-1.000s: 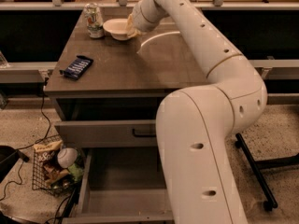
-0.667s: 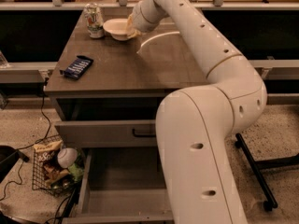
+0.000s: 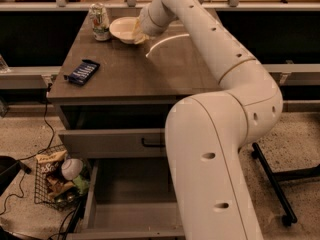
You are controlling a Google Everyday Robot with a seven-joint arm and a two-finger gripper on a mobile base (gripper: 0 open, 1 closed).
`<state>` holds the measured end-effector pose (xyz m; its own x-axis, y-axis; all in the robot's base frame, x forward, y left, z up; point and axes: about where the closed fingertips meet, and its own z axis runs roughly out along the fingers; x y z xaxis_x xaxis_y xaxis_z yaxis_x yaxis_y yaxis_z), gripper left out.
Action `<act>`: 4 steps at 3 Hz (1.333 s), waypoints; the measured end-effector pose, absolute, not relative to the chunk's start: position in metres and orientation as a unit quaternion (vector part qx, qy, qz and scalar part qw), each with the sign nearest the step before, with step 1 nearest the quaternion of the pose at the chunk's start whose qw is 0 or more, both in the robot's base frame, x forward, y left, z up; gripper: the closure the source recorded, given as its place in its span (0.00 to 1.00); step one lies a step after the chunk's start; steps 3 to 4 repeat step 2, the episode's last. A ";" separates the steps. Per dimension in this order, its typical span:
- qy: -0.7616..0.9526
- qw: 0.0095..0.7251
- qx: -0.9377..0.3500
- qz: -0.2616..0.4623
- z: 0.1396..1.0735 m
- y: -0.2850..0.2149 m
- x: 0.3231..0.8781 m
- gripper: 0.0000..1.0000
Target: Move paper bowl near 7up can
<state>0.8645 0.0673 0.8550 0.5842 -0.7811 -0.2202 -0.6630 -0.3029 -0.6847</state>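
One paper bowl (image 3: 122, 28) sits on the far left part of the surface (image 3: 150, 74), at about 11 o'clock from its middle. The 7up can (image 3: 100, 21) stands upright just beside it at the bowl's 9 o'clock; I cannot tell whether the two touch. The pincer (image 3: 138, 33) is at the bowl's rim at roughly 4 o'clock, on the side away from the can. I cannot tell whether it is spread, pressed together or pinching the rim, because the wrist and the pale bowl blend there. Working from that side seems sensible: the bowl can be brought toward the can without the arm (image 3: 210, 39) crossing over the can and risking a knock. Since the bowl lies this close to the can, the task looks nearly done, and what seems left is to draw away toward 3 o'clock or upward. The hazard is that the light bowl could drag along or be nudged into the can and tip it. A dark-blue packet (image 3: 82, 71) lies flat well apart at the bowl's 7 o'clock, near the surface's left edge and out of the way. Beneath the surface a drawer (image 3: 130, 204) hangs open, and a wire basket (image 3: 57, 181) of odds and ends sits on the floor at its 9 o'clock.
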 end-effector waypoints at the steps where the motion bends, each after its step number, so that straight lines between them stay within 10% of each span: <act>1: 0.449 0.382 -0.805 -0.075 0.851 0.070 0.865 0.07; 4: 0.449 0.381 -0.805 -0.074 0.850 0.071 0.865 0.00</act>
